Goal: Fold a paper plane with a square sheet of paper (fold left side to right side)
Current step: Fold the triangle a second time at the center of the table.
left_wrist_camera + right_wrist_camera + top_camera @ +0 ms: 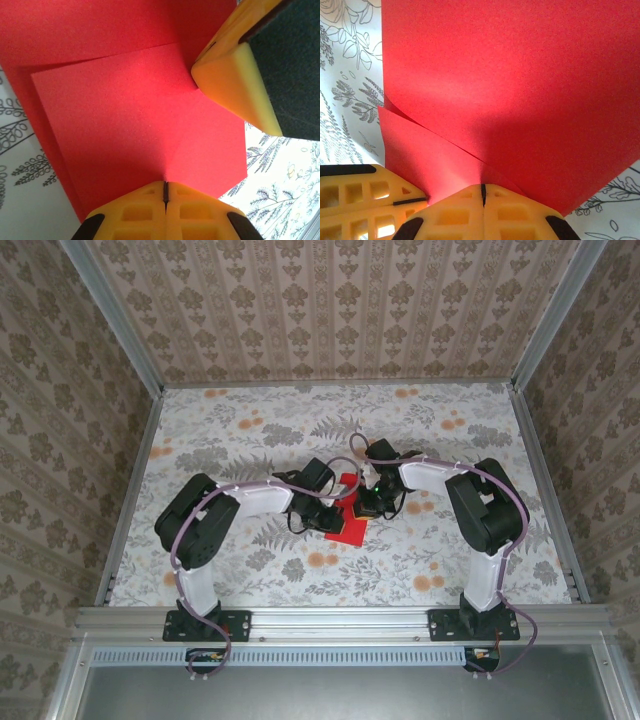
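While both of my arms bend inward to the middle of the flower-patterned surface, my left end effector has its two yellow fingers pressed fully together. The near edge of the square sheet of thin bright red paper goes in between their tips, so it is pinched there. From this pinch a soft crease runs up across the paper. The sheet is doubled: an upper layer lies over a lower one, and the lower layer's border shows along the left and the top. My right end effector is closed in the same way, with the red paper gripped between its tips. At the left edge, in the right wrist view, the two layers stand slightly apart. In the left wrist view a yellow finger of the right end effector touches the sheet at the upper right. Seen from above, the sheet lies at the centre of the surface, between both end effectors and partly under them.
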You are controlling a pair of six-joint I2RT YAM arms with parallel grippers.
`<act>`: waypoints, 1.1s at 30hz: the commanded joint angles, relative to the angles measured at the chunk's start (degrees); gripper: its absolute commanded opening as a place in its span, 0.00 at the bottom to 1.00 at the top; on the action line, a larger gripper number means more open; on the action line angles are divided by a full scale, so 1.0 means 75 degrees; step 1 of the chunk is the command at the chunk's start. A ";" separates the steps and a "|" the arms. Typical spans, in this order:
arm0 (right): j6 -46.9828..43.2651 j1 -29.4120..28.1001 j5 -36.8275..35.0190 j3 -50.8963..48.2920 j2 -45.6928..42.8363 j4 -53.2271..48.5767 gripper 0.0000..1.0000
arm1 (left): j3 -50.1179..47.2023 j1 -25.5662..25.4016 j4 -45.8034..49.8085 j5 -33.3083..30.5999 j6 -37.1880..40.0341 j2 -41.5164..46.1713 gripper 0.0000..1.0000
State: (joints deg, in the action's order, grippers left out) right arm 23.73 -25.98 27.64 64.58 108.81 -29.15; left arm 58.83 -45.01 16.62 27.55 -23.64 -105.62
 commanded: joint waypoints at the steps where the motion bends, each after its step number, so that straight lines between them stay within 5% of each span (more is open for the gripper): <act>1: -0.0167 0.0018 -0.0438 0.0009 0.0324 -0.0612 0.06 | -0.0436 0.0216 -0.0007 -0.0059 -0.0249 0.0204 0.05; 26: -0.0134 0.0088 -0.0432 0.0007 0.0160 -0.0473 0.06 | -0.2243 0.1287 -0.0296 0.0227 -0.0581 0.1498 0.05; 33: 0.0140 0.0207 -0.0448 -0.0254 -0.0871 0.0399 0.15 | -0.1871 0.1338 -0.0609 0.0384 -0.0447 0.1970 0.19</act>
State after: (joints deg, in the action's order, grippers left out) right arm 23.66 -25.45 26.83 63.96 107.26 -28.47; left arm 43.20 -35.20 11.51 30.55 -28.21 -92.84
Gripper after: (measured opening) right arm 0.138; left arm 0.177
